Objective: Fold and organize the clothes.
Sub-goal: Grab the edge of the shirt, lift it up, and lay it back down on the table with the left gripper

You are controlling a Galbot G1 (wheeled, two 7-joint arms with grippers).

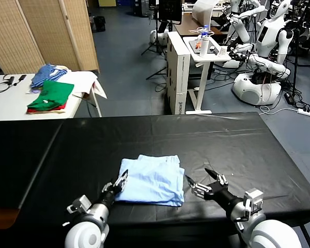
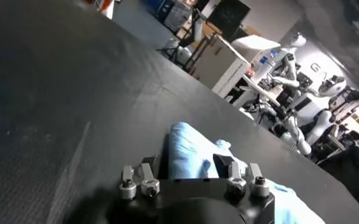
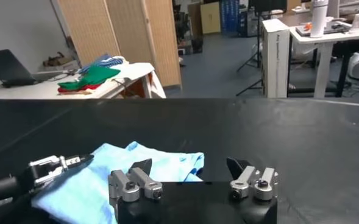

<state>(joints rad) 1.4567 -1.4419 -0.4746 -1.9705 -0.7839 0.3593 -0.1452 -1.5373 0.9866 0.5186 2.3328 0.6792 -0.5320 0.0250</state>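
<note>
Left gripper (image 1: 122, 179) at folded T-shirt's (image 1: 152, 180) left edge, right gripper (image 1: 196, 185) beside right edge

Black cloth-covered bench (image 1: 144, 134). Beyond it, white side table (image 1: 10, 101) carrying folded green and red garments (image 1: 50, 97) beside blue-striped and white cloth pile (image 1: 47, 74). Woven folding screen (image 1: 51, 31) behind.

arms: white rounded shells, grey wrist collars | left gripper (image 1: 120, 182): black, slim dark fingers, silver knuckle blocks with screws | right gripper (image 1: 196, 182): black, pointed fingers, same silver screw-capped blocks | wrist mounts: black
</note>
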